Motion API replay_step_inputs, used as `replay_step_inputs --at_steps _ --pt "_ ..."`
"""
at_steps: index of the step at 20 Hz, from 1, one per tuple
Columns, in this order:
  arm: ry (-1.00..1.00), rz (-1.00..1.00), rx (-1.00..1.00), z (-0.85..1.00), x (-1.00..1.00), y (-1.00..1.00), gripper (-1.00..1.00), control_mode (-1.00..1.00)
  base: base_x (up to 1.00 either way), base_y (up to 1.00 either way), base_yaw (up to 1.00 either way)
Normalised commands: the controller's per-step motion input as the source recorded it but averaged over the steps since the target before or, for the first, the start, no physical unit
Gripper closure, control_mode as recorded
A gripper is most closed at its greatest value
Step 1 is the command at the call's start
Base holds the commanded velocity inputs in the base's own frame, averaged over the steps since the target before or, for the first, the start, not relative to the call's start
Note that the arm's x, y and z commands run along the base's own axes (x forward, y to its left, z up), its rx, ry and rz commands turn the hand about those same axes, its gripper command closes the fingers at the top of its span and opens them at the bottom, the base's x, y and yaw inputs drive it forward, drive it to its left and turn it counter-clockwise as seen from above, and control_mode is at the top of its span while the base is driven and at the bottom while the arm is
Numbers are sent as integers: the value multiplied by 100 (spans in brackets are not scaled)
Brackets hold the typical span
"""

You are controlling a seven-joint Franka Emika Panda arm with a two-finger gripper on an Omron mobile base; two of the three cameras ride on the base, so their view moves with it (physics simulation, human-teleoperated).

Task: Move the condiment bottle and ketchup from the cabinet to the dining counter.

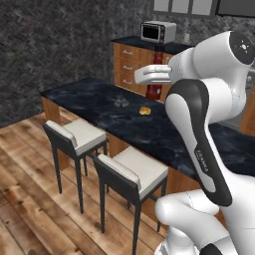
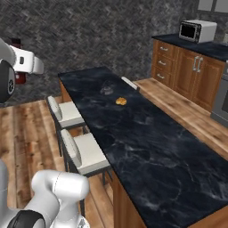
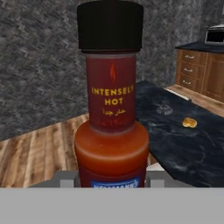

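Beside the dining counter [image 3: 192, 144], the gripper [image 3: 111, 186] pinches the condiment bottle [image 3: 111, 127] labelled "INTENSELY HOT".

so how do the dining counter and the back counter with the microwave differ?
The dining counter is a long island with stools along both long sides; the back counter sits against the wall. The dining counter bears a small orange item and a small clear item; the back counter bears a microwave. The back counter's base has drawers with handles. Both have black tops on wooden bases.
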Motion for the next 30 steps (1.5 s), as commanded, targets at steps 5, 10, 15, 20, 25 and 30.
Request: replay_step_inputs --at_steps 5,10,15,20,25,30 --pt "0 0 0 0 0 0 100 100 1 0 0" --pt "0 0 0 0 0 0 100 100 0 0 0" --pt "0 1 0 -1 0 -5 100 -100 1 -2 0" --pt "0 1 3 -9 3 -53 100 -100 0 0 0" --pt "0 4 5 -12 5 -62 100 -100 0 0 0" --pt "-4 14 6 -27 6 -60 100 -100 0 0 0"
